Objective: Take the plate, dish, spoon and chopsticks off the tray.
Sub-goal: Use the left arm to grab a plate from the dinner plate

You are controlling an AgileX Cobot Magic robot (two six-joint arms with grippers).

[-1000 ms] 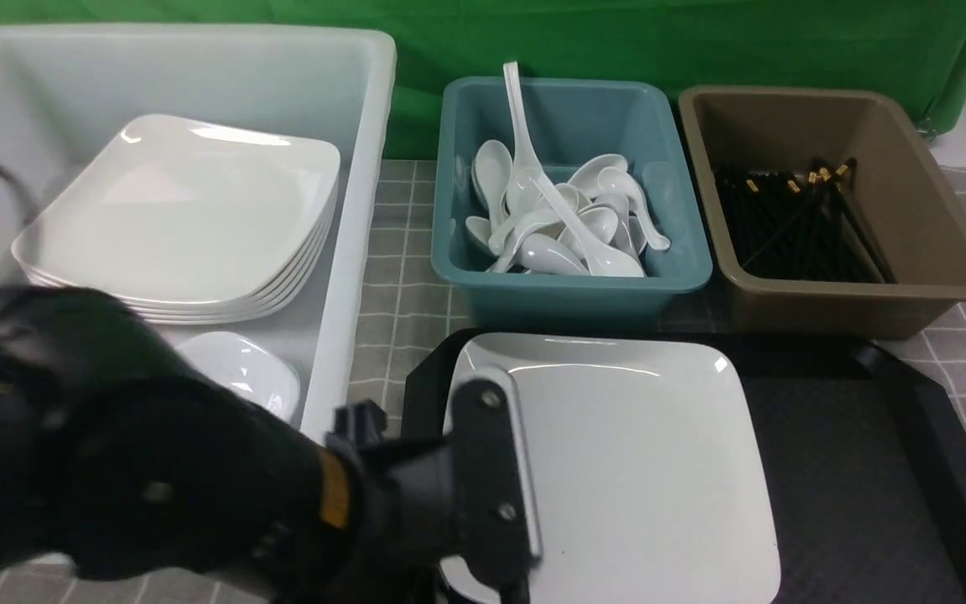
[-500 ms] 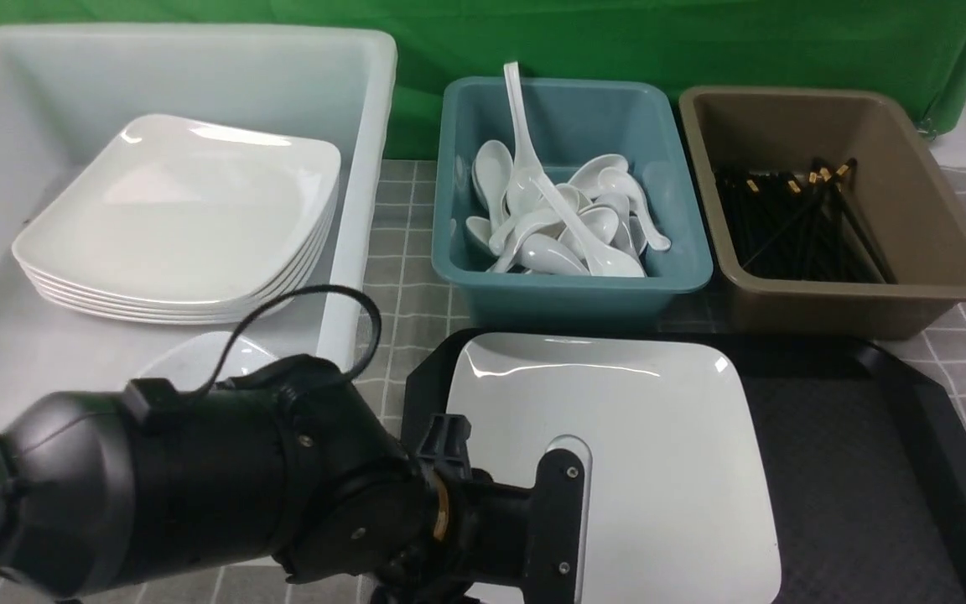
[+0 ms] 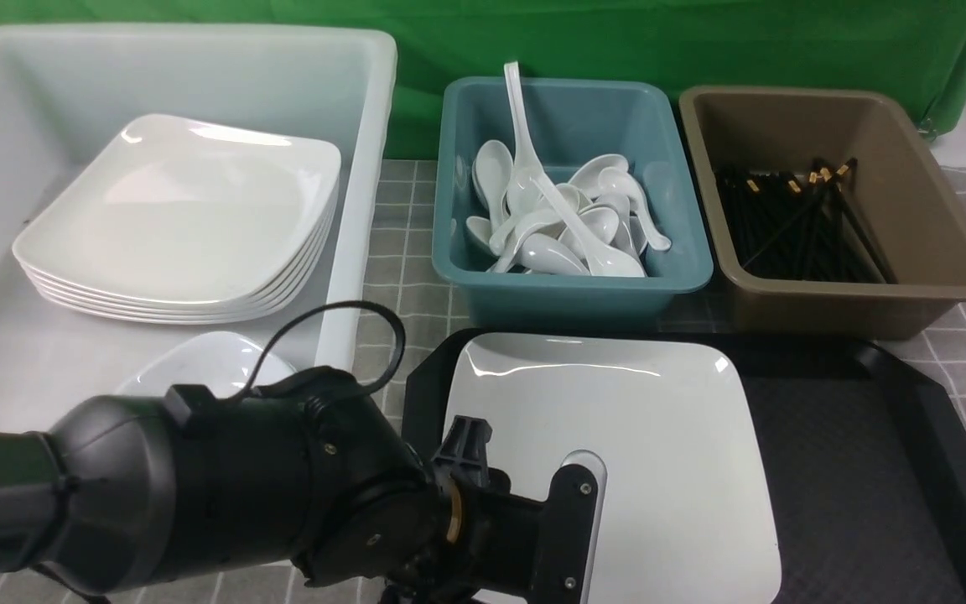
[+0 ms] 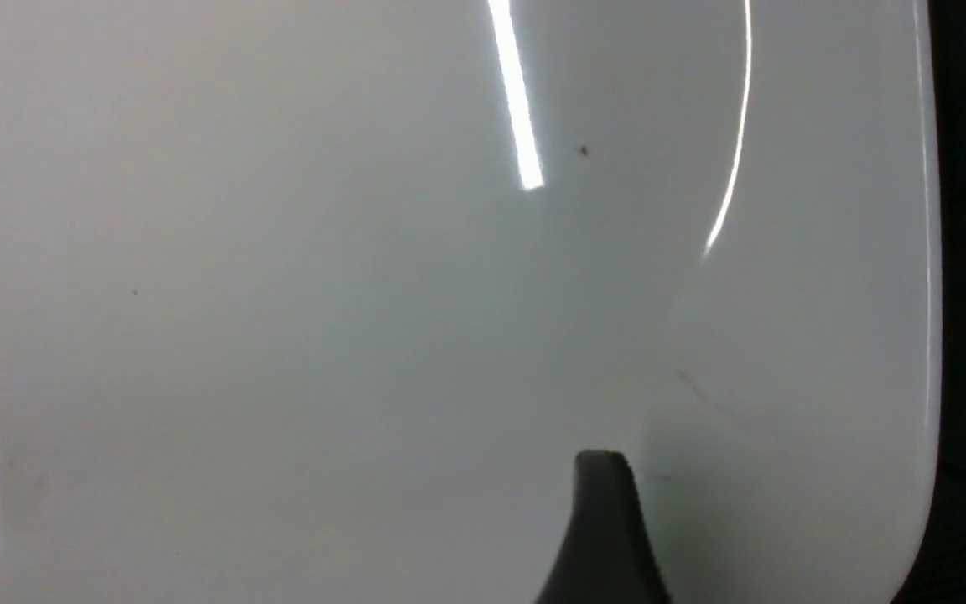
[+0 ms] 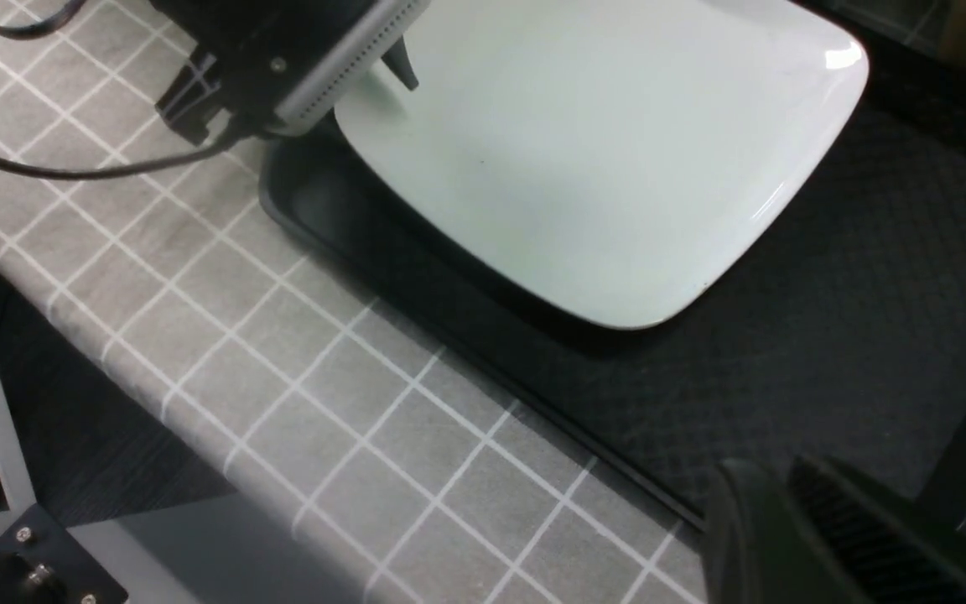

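1. Large glossy white square plate (image 3: 667,453): lies flat on the left part of the big black rectangular plastic tray (image 3: 860,478). The tray's matte, finely textured floor shows to the plate's right.
2. Plate's look: rounded corners, shallow raised rim, wide flat face. Bright streaks of light run along the far rim. Close up in the left wrist view: a few tiny dark specks and one faint scuff on the glaze. Right wrist view: dark shadow under the near edge.
3. Left gripper (image 3: 579,491) reaches over the plate's near-left corner. Fingers spread: one ribbed grey pad stands bare, nothing pinched. One dark fingertip (image 4: 605,520) sits low over the plate's face; touching or not, cannot tell.
4. Right gripper (image 5: 781,499) hangs by the tray's front edge, beside the grey checked tabletop (image 5: 298,335), apart from the plate. Fingers close together, only a slit between, holding nothing.
5. Behind the tray: teal plastic tub (image 3: 567,294) with a heap of white soup spoons (image 3: 550,226); brown plastic tub (image 3: 852,306) with black chopsticks (image 3: 793,222).
6. Left of the tray: big white plastic bin (image 3: 361,210) holding a stack of white square plates (image 3: 181,210) and, nearer, a small glossy white rounded-square dish (image 3: 206,361), partly hidden by the left arm.
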